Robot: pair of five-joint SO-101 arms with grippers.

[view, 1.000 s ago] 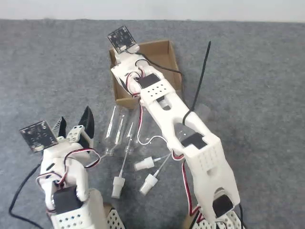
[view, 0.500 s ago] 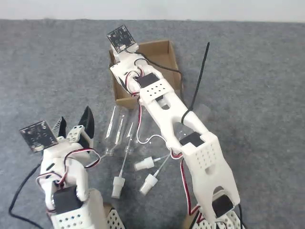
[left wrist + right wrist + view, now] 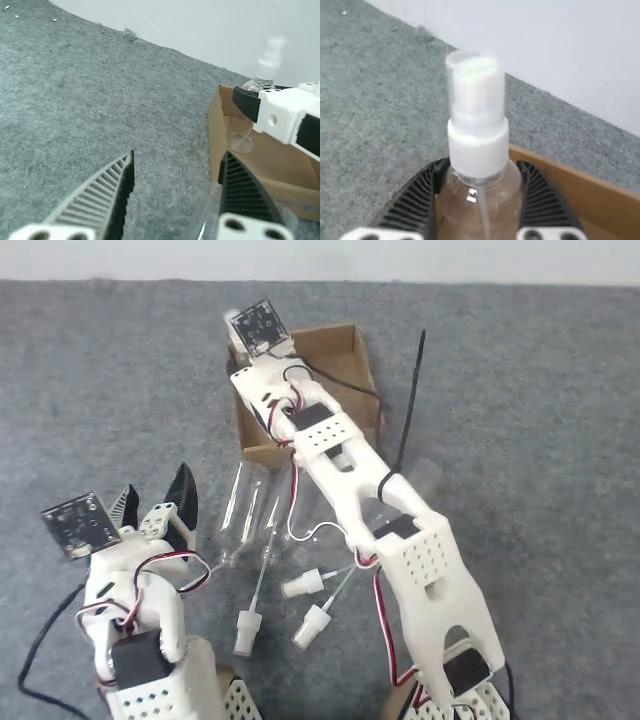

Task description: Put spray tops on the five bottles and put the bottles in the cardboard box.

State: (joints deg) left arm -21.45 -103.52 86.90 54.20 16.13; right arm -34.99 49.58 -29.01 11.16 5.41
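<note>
The right gripper (image 3: 480, 187) is pinched on a clear plastic bottle (image 3: 479, 202). Its two black, ribbed fingers (image 3: 417, 200) press on opposite sides of the bottle's rounded shoulder. The bottle stands upright and wears a white spray top (image 3: 476, 115), a smooth collar with a cylindrical head under a translucent cap. A thin dip tube shows through the clear wall. In the left wrist view the bottle's base sits down between the walls of the cardboard box (image 3: 216, 131), near one corner; whether it rests on the box floor cannot be told.

The left gripper (image 3: 175, 185) is spread wide and holds nothing. Its tapered black fingers have ridged inner faces. It hangs over the worktop (image 3: 520, 390), which is covered in a grey, felt-like fabric, and it points toward the box from well back.

The box is plain brown, open-topped and roughly square. In the high view the right arm stretches over it.

Between the two arms, just in front of the box, two uncapped bottles (image 3: 238, 510) lie side by side on the fabric. They are clear and slender. Nearer the arm bases lie three loose spray tops (image 3: 247, 626), white, each with a long thin tube.
</note>
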